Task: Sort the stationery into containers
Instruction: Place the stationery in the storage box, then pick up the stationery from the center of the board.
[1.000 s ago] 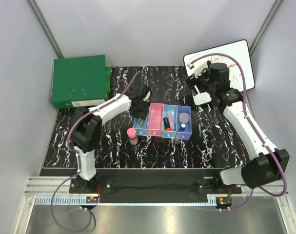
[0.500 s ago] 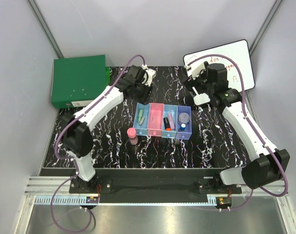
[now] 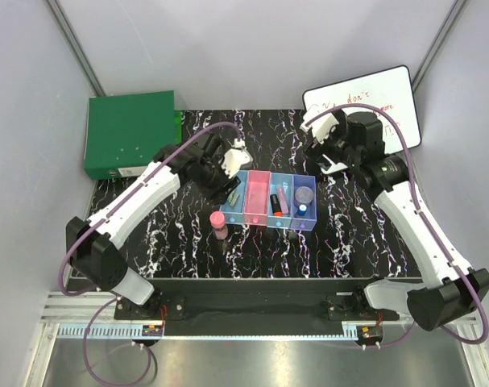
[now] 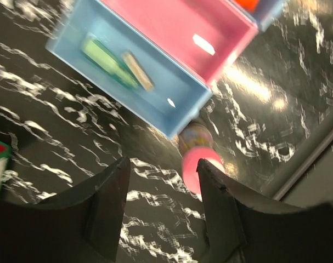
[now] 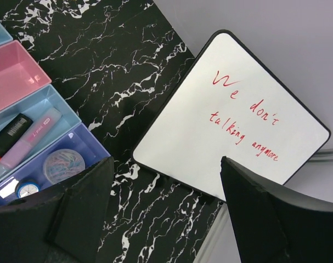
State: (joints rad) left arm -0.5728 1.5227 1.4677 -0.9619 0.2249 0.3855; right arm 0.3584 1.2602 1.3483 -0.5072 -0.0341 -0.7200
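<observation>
Over the left end of the containers (image 3: pixel 254 200), my left gripper (image 4: pixel 163 163) hangs, jaws spread, empty; the pink-capped tube (image 4: pixel 195 159) sits unsorted on the surface beside their near-left corner, likely next to pinch; right gripper (image 5: pixel 166 164) spread, idle

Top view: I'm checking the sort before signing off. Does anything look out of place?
The pink-capped tube sits on the table outside the left light blue bin, by its near corner, unsorted. The pink bin looks empty. Nothing looks spilled or damaged.
</observation>
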